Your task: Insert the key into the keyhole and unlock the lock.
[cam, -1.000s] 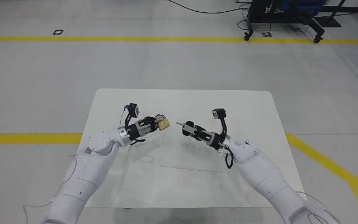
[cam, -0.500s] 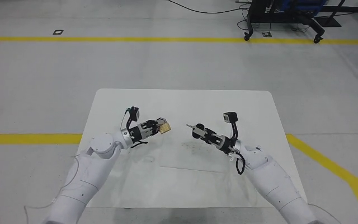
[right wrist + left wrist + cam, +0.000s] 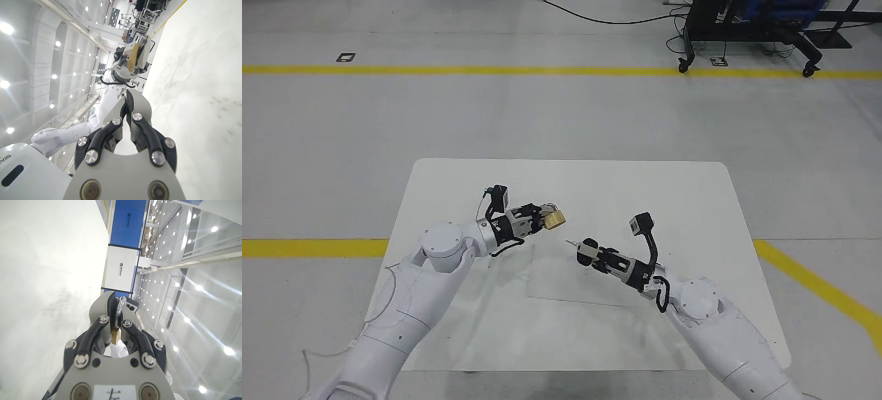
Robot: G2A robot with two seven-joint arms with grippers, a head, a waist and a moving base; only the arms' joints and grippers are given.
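Where the top view looks down, the left gripper [image 3: 542, 215] is clamped on the brass lock [image 3: 555, 216], which it holds in the air with the white table [image 3: 662, 190] beneath the lock. Right gripper [image 3: 585, 248]: closed on the key [image 3: 573, 242], near the lock but apart from it, thin tip pointing toward the lock, not entered.

Left wrist view: left gripper [image 3: 118, 308], grey fingers [image 3: 98, 309] pressed on the lock [image 3: 115, 335]. The silver shackle [image 3: 121, 305] sits between the fingers and the brass body out past the fingertips, an orientation too small to tell from above.

Right wrist view: right gripper [image 3: 129, 98], black ribbed pads [image 3: 130, 106] pressed together, the key hidden between them. Farther off, the left gripper [image 3: 139, 44] presents the lock [image 3: 133, 56] edge-on, narrow brass face toward this camera. Keyhole too small to tell.
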